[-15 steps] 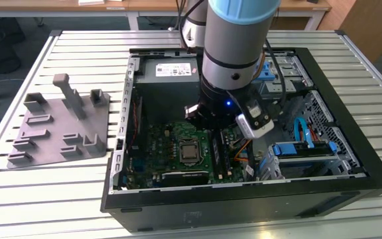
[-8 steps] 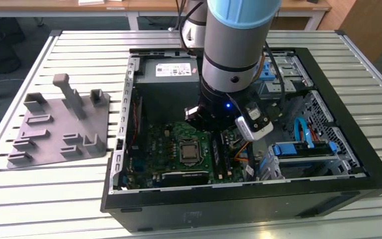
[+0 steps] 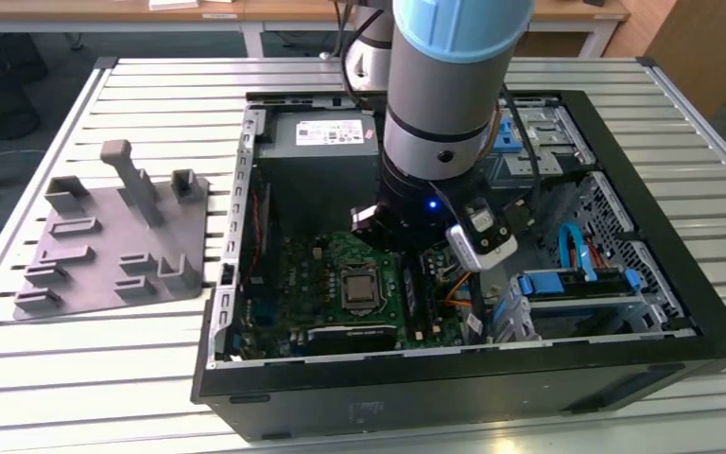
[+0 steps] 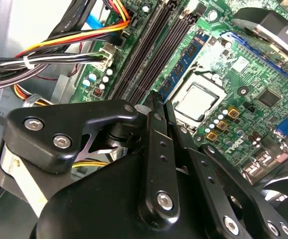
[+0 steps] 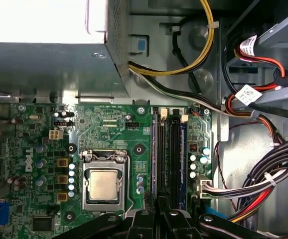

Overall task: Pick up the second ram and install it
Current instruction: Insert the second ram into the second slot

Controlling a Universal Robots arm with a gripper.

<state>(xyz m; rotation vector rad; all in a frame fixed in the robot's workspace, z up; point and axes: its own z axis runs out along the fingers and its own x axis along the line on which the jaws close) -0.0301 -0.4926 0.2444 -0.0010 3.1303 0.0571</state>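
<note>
My gripper [image 4: 159, 102] hangs inside the open computer case [image 3: 464, 378], just above the green motherboard [image 5: 109, 124] and over the end of the long black memory slots [image 5: 169, 154]. Its two black fingers stand pressed close together, and I see nothing between them. In the second wrist view a blue-green ram stick [image 4: 186, 57] with black chips is seated in the slot beside the processor [image 4: 196, 102]. I cannot tell whether it is the second ram. The arm [image 3: 445, 142] hides only the far ends of the slots in the exterior view.
The power supply [image 3: 319, 132] fills the case's far end. Bundled cables [image 5: 263, 184] run beside the slots. A drive cage with blue clips [image 3: 590, 284] sits at the exterior view's right. A grey holder fixture [image 3: 111, 236] lies on the slatted table, left of the case.
</note>
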